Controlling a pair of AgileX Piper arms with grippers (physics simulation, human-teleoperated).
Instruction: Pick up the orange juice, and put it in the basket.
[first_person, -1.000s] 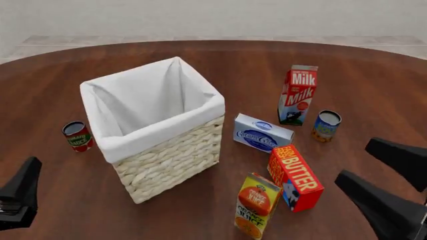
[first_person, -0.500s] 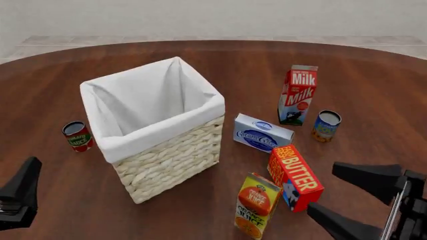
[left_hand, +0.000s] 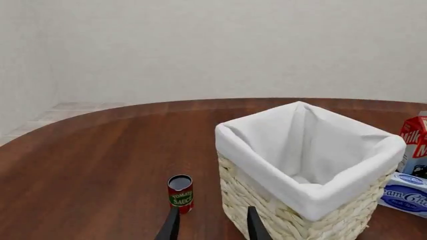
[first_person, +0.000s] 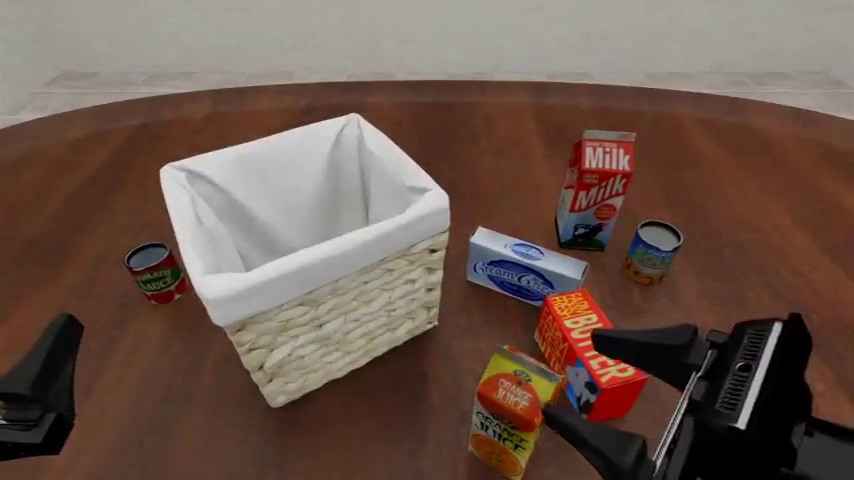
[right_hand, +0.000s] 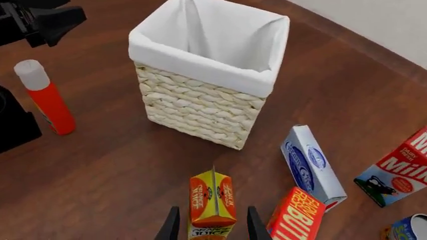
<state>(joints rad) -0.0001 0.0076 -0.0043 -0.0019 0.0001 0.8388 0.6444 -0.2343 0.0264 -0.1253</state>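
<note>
Swinging inward since the earlier frames, the right pincer (first_person: 607, 398) now straddles the carton, fingers spread wide.
Nearest stands the tall yellow gable-top orange juice carton (first_person: 513, 410) on the brown tabletop (first_person: 747, 180); the approach looks nearly done, closing comes next, then lifting to the pale wicker basket (first_person: 340, 315) beyond.

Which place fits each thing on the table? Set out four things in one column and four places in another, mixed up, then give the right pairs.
Things:
1. orange juice
2. milk carton
3. tomato sauce can
4. cream cheese box

Places:
A. on the left of the basket
B. lying flat between the basket and the milk
C. between the open fingers of the right gripper
D. upright at the far right, beside a small can

Pairs: 1-C, 2-D, 3-A, 4-B
</note>
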